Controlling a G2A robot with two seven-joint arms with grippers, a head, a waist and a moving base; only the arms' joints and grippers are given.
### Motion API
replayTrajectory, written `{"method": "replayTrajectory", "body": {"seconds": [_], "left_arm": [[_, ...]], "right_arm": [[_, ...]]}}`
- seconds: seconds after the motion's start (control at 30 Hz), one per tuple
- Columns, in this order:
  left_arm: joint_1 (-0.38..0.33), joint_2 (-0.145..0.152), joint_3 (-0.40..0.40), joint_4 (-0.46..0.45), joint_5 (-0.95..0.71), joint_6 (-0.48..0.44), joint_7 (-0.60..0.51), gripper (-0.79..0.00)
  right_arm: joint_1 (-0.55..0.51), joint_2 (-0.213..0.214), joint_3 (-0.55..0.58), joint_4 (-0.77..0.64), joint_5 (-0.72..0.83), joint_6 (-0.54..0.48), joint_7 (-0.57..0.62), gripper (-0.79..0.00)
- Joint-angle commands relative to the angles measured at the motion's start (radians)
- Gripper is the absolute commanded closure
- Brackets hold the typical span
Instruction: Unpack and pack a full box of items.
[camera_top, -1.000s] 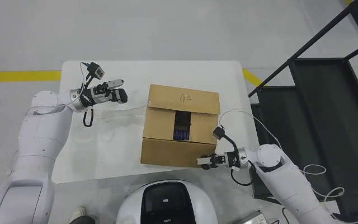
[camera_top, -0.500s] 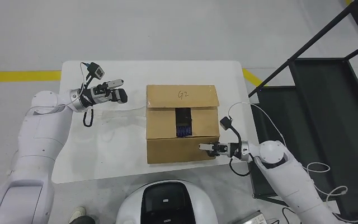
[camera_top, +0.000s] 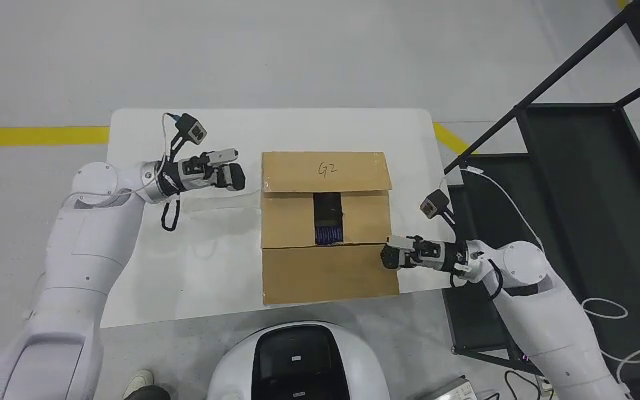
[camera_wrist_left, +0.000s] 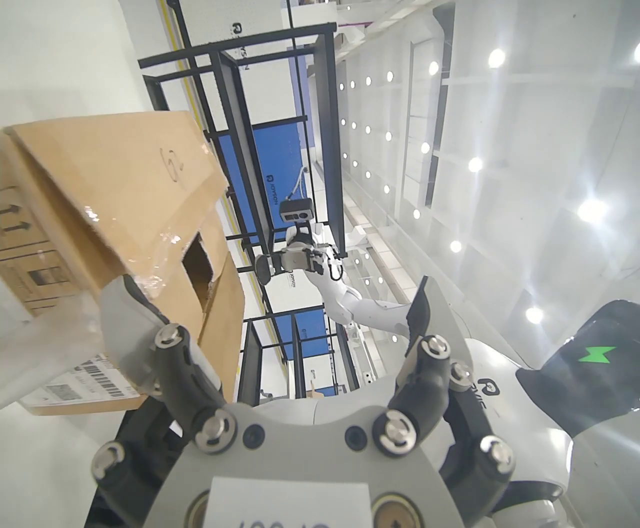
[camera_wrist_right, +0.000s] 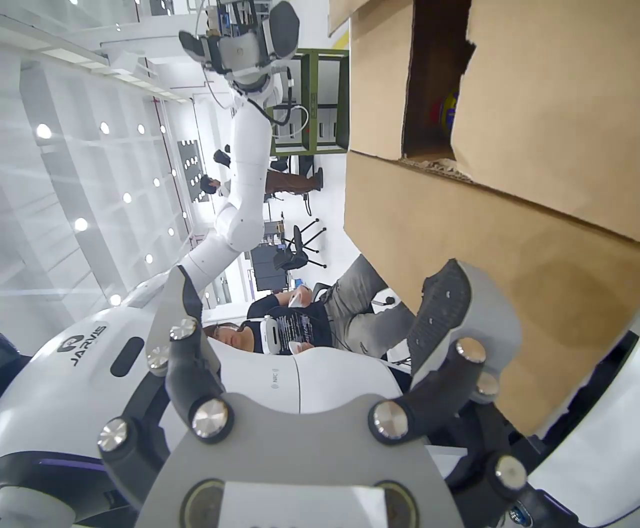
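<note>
Box right of centre on the table, lying flat, top flaps folded down, a dark slot left between them with something purple-black showing through. Left claw up by the box's far left corner, just beside the edge of the scribbled far flap and pointing at it. Through the left wrist: claw spread wide, gripping nothing, box looming right off one finger, a crinkle of clear tape on the flap edge just above that fingertip. Can't tell whether finger and cardboard actually touch. Other finger out in open air, well away from the box. Over to the right claw: moving at the box's right side, down toward the near corner, right up against the wall and about level with the seam of the near flap. Through the right wrist: claw gaping too, nothing held, ribbed pad of one finger lying across the brown cardboard, the other finger off to the side, clear of the box. Beyond the fingertips, that slot again, ragged along one edge, a flash of yellow and blue inside. So, box boxed in from both sides, sitting between two open claws, one at its far left corner, one at its right wall.
</note>
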Motion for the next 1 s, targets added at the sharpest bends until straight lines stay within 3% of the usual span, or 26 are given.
{"method": "replayTrajectory", "body": {"seconds": [0.0,0.2,0.37,0.83,0.97], "left_arm": [[0.015,0.004,-0.002,-0.028,-0.003,0.014,-0.021,-0.785],[0.029,0.001,0.047,-0.071,0.045,0.058,-0.050,-0.785],[0.029,-0.015,0.102,-0.054,0.029,0.084,-0.058,-0.785],[-0.034,-0.054,0.196,0.083,0.004,0.119,-0.072,-0.785],[-0.073,-0.072,0.214,0.134,-0.016,0.128,-0.023,-0.785]], "right_arm": [[-0.002,0.001,0.010,0.001,0.019,0.010,-0.002,-0.785],[-0.005,0.003,0.047,0.032,0.067,0.031,-0.015,-0.785],[-0.006,0.004,0.089,0.060,0.111,0.037,-0.028,-0.785],[-0.016,0.005,0.110,0.087,0.115,0.061,-0.034,-0.785],[-0.006,0.003,0.103,0.098,0.119,0.069,-0.046,-0.785]]}}
